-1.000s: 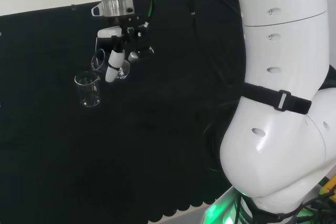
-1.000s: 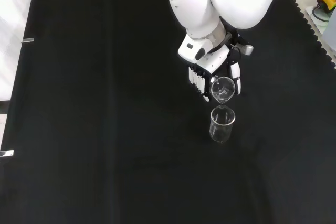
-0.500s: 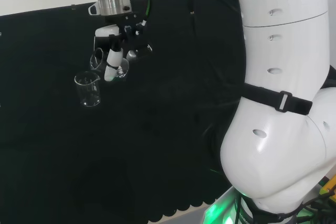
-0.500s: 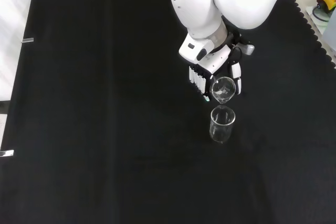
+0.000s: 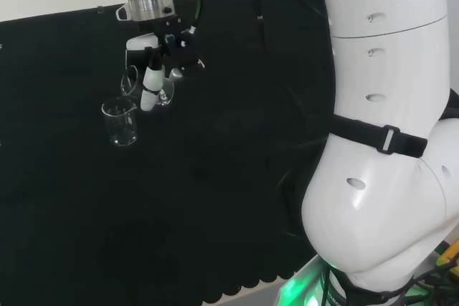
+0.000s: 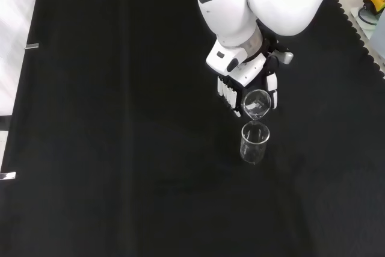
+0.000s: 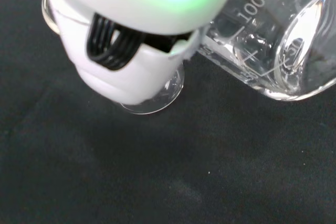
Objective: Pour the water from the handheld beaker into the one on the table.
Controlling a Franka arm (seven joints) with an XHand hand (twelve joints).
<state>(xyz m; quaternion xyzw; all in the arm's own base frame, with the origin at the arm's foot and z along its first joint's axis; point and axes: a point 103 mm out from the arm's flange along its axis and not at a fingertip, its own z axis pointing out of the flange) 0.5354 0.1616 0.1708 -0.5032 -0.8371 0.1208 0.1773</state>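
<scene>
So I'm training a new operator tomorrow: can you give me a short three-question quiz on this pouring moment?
1. True or false: the hand is curled round a tilted beaker.
2. In the front view, where does the standing beaker sit relative to the held one? A) just below it B) far to its left C) above it
3. Fill in: the bench is covered with a ____ cloth.

Key: 1 true; 2 A; 3 black.
</scene>
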